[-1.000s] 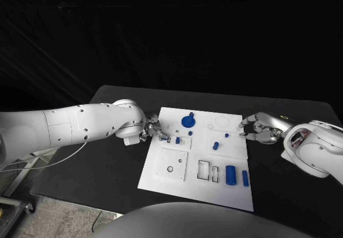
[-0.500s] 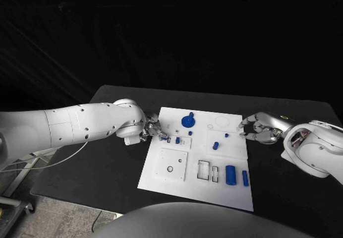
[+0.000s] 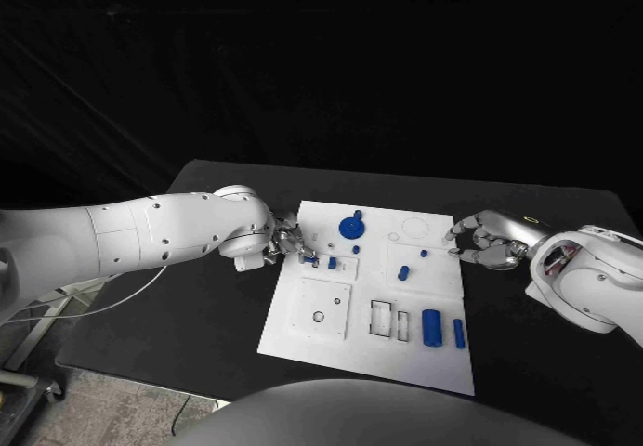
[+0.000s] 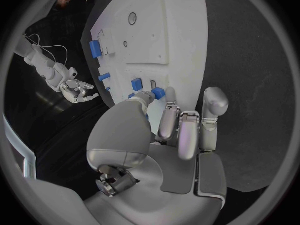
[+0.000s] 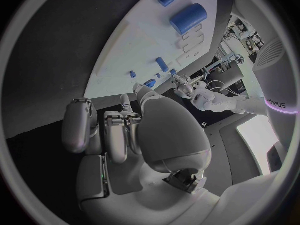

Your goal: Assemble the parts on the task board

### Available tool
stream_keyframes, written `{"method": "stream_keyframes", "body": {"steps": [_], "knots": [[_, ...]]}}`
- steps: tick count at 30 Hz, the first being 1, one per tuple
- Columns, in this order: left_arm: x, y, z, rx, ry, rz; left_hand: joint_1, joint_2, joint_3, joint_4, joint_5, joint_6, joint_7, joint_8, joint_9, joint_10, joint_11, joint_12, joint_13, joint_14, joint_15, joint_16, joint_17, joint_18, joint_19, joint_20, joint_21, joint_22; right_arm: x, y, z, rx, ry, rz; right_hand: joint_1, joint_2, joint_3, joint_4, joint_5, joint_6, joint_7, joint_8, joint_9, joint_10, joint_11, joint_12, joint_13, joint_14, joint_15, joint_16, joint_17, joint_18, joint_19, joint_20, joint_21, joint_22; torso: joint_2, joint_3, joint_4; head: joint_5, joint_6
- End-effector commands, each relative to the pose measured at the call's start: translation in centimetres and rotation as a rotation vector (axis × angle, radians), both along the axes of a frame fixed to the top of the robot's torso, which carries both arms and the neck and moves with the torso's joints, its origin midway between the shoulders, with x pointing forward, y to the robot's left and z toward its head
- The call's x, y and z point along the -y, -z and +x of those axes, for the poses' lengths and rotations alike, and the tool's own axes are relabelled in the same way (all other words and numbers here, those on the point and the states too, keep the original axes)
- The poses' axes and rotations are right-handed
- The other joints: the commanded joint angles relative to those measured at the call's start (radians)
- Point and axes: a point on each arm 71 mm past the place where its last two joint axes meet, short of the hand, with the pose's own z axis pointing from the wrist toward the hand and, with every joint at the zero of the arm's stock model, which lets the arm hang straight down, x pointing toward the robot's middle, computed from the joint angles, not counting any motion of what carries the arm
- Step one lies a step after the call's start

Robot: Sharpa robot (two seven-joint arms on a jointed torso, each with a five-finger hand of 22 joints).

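The white task board lies mid-table. On it are a round blue part, a few small pegs, a thick cylinder and a slimmer one. My left hand is at the board's left edge, fingers curled. In the left wrist view its thumb and a finger close around a small blue block standing on the board. My right hand rests at the board's right edge, fingers curled in on nothing, thumb pointing at the board.
A second small blue block stands just right of the pinched one. Rectangular cut-outs lie in the board's near half. Black table surrounds the board, with open room on both sides and toward the far edge.
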Motion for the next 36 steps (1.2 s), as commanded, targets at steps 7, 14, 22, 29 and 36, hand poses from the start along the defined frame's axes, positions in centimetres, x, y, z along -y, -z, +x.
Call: {"method": "stream_keyframes", "body": {"steps": [7,14,22,29,36], "knots": [[0.2,1.1,-0.6,-0.043,0.014,0.010,0.058,-0.002,0.007,-0.024,-0.013,0.011,-0.014,0.024,-0.290,-0.003,-0.012,-0.005,0.078,0.022,-0.012,0.004,0.190,0.012,-0.003,-0.009,-0.001,0.114,0.0,0.1,-0.1,-0.010,-0.004,-0.007,0.012,0.001,0.010,-0.005,0.014,0.011,0.000,-0.003,-0.002,0.106,0.006,-0.001,0.262,0.104,0.006,0.003,0.263,0.011,-0.005,-0.001,-0.004,0.167,-0.001,-0.0001,0.0006,0.000,0.000],[0.0,1.3,-0.6,-0.057,0.011,0.024,0.088,-0.003,0.008,-0.035,-0.038,0.012,-0.018,0.041,-0.281,-0.002,-0.016,-0.005,0.077,0.022,-0.015,0.004,0.190,0.012,-0.002,-0.012,0.000,0.114,0.0,0.1,-0.1,-0.014,-0.002,-0.008,0.013,0.001,0.014,-0.007,0.020,0.012,0.001,-0.003,-0.003,0.106,0.006,-0.001,0.262,0.104,0.006,0.003,0.263,0.011,-0.005,-0.001,-0.005,0.167,-0.001,0.0001,0.0003,0.001,0.000],[-0.1,1.4,-0.5,-0.061,0.013,0.028,0.150,-0.002,0.025,-0.078,-0.047,0.010,-0.024,0.066,-0.268,0.000,-0.021,-0.006,0.077,0.024,-0.021,0.005,0.192,0.011,0.001,-0.017,0.003,0.115,0.1,0.2,-0.1,-0.019,0.001,-0.008,0.014,0.000,0.017,-0.009,0.024,0.014,0.001,-0.002,-0.003,0.106,0.006,-0.001,0.262,0.104,0.006,0.003,0.263,0.011,-0.005,-0.001,-0.005,0.167,0.000,0.0001,0.0005,0.001,0.000],[-0.4,1.5,-0.5,-0.074,-0.003,0.016,0.181,-0.006,0.034,-0.108,-0.061,0.012,-0.027,0.084,-0.258,0.003,-0.025,-0.007,0.077,0.027,-0.024,0.006,0.195,0.011,0.003,-0.020,0.006,0.116,0.1,0.2,-0.1,-0.022,0.002,-0.009,0.014,0.000,0.017,-0.009,0.024,0.014,0.001,-0.002,-0.003,0.106,0.006,-0.001,0.262,0.104,0.006,0.003,0.263,0.011,-0.005,-0.001,-0.005,0.167,0.000,0.0003,0.0008,0.001,0.000],[-0.8,1.6,-0.5,-0.082,-0.027,-0.001,0.192,-0.007,0.038,-0.121,-0.065,0.014,-0.029,0.094,-0.254,0.003,-0.026,-0.008,0.075,0.027,-0.025,0.006,0.195,0.011,0.003,-0.021,0.005,0.115,0.2,0.2,-0.1,-0.025,0.005,-0.012,0.015,0.000,0.018,-0.010,0.027,0.014,0.001,-0.002,-0.004,0.106,0.006,-0.001,0.262,0.104,0.006,0.003,0.263,0.012,-0.006,-0.001,-0.006,0.167,0.000,0.0000,0.0010,0.003,0.000]]}}
